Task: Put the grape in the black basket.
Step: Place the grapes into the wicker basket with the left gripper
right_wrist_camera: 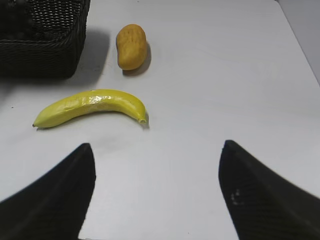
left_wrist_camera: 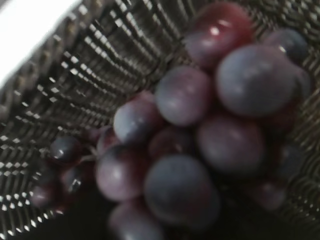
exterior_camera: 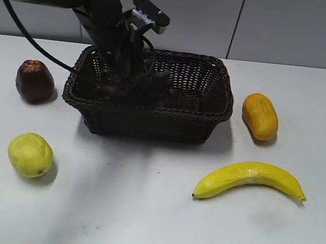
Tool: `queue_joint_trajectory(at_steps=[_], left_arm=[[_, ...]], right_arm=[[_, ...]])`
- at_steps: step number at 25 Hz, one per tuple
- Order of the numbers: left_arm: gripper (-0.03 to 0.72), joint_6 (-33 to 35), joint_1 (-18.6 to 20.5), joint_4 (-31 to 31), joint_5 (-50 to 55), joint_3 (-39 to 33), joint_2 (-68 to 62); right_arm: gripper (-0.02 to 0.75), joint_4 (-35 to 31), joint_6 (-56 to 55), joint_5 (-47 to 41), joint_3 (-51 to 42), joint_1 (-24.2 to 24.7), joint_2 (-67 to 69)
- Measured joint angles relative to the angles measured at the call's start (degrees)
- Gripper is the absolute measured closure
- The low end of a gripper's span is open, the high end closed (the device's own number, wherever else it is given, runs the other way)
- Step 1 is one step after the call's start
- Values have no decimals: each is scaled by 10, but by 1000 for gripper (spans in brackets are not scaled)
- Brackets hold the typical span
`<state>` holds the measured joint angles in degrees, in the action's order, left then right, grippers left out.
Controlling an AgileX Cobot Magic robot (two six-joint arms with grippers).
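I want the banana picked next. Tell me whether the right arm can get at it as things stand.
Probably yes. The right gripper is open and holds nothing, and the banana lies just ahead of it on bare table, apart from the orange-yellow fruit and the black basket.

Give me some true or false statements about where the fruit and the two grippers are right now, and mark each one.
1. The grapes are inside the basket. True.
2. The banana lies in the basket. False: it lies on the table, in front of the basket to the right.
3. The right gripper is open and holds nothing. True.
4. The left arm is over the banana. False: it reaches down into the basket.
5. The lemon touches the basket. False: it sits apart, front left.
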<state>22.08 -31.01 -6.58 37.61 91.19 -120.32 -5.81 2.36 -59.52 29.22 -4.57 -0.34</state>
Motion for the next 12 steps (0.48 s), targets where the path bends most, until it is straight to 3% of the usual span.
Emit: queue_joint_trajectory(at_steps=[2, 4, 12], left_arm=[[78, -1, 0, -2, -3, 1, 1], [56, -1, 0, -2, -2, 1, 5], [55, -33, 0, -29, 61, 1, 99]], right_arm=[[152, 0, 0, 0, 0, 0, 0], [152, 0, 0, 0, 0, 0, 0], [152, 0, 0, 0, 0, 0, 0]])
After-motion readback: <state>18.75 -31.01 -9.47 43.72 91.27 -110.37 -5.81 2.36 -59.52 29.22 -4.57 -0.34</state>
